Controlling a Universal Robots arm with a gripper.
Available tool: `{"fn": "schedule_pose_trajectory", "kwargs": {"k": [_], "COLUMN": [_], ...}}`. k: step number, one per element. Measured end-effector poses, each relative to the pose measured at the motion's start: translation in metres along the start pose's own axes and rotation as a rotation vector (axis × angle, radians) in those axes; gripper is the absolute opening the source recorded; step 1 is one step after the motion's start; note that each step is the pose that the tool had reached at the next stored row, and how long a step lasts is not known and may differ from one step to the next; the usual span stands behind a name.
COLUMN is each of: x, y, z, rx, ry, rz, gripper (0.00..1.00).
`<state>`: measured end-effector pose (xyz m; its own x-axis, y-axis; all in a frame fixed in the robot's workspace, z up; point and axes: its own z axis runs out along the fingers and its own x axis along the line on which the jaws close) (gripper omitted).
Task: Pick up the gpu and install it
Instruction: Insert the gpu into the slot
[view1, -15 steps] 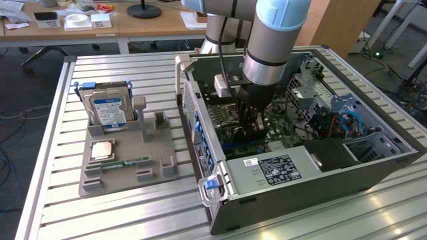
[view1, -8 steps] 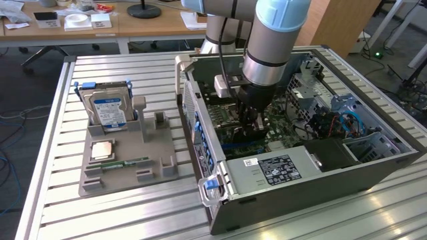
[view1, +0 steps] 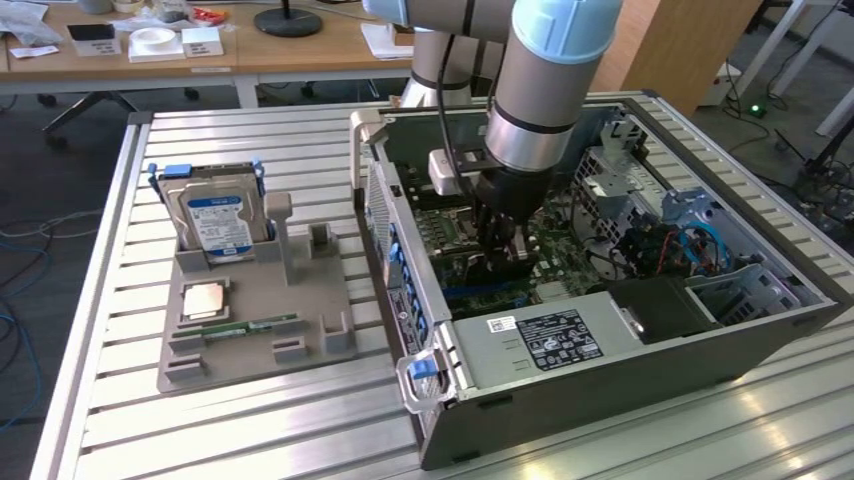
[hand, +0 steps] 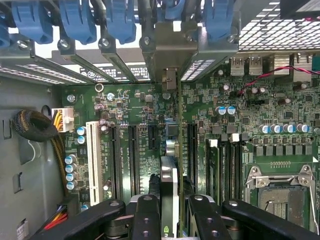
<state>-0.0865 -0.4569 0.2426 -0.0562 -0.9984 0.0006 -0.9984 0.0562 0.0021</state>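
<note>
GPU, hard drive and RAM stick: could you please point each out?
gpu (hand: 169, 180): wrist view, card's near edge.
hard drive (view1: 220, 222): exterior view, blue label.
RAM stick (view1: 254, 326): exterior view, middle of stick.

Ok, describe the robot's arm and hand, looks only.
The arm is a thick silver-grey tube with pale blue joint caps and a black band. A thin black cable runs down it to a whitish box. The hand is black, with bolted linkage fingers.
</note>
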Motion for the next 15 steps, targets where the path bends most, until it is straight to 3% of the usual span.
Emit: {"fn": "schedule_pose_trajectory", "kwargs": {"k": [15], "x": [0.0002], "y": [0.0000], "z": [-0.0023], "rx": [-0.0007], "ry": [0.0008], "rz": [-0.001], "gripper": [0.27]}}
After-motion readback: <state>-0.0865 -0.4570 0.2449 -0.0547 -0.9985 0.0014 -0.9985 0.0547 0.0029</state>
